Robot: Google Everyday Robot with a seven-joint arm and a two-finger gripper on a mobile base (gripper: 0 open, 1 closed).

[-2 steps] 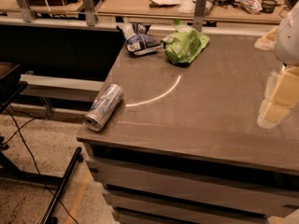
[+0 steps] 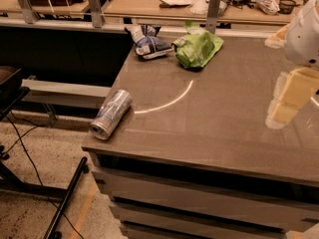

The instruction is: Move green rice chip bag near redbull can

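The green rice chip bag (image 2: 198, 49) lies crumpled at the far side of the brown table. The redbull can (image 2: 110, 114) lies on its side at the table's front left corner, with its shiny round end near the edge. My gripper (image 2: 285, 103) hangs over the table's right side, well to the right of both and touching neither. It holds nothing that I can see. The white arm (image 2: 304, 31) rises above it.
A dark blue-and-white snack bag (image 2: 147, 43) lies just left of the green bag. A curved light reflection crosses the table (image 2: 199, 133). A cluttered bench (image 2: 164, 4) stands behind. Drawers sit below the tabletop. Cables and a black stand are on the floor at the left.
My gripper has edged slightly left over the table's right side. The bag, the can and the blue bag have not moved.
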